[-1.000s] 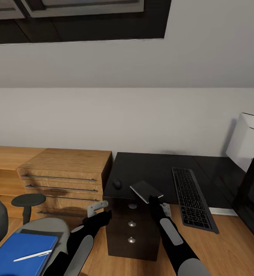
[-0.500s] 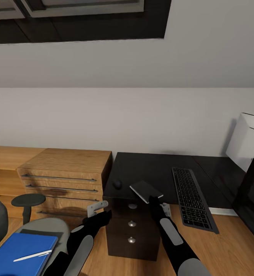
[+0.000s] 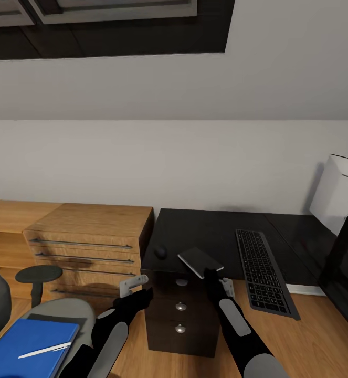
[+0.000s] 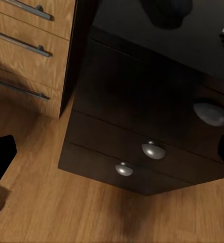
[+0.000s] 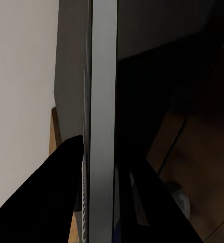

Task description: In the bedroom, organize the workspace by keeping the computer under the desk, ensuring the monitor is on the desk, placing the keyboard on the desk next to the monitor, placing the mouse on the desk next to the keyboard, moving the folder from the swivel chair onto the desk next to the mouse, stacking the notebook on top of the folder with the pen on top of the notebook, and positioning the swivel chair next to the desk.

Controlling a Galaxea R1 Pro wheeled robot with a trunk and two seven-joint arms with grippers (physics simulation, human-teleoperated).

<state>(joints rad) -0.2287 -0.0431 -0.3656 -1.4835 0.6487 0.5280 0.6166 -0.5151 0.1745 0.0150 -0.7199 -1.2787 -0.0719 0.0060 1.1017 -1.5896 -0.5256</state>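
My right gripper (image 3: 211,274) is shut on the dark-grey notebook (image 3: 200,261), holding it tilted just above the front edge of the black desk (image 3: 205,231). In the right wrist view the notebook (image 5: 102,121) stands edge-on against a black finger (image 5: 56,197). The mouse (image 3: 160,252) lies on the desk left of it, the keyboard (image 3: 263,270) to its right, and the monitor (image 3: 341,205) at the far right. My left gripper (image 3: 133,285) hangs open before the drawer unit (image 4: 142,126). The blue folder (image 3: 29,346), with the pen (image 3: 45,350) on it, rests on the swivel chair (image 3: 58,310).
A low light-wood cabinet (image 3: 84,236) with long bar handles stands left of the desk's drawer unit. The chair's black armrest (image 3: 37,274) rises between the cabinet and my left arm. A sloped ceiling with a dark-framed skylight (image 3: 105,26) hangs overhead.
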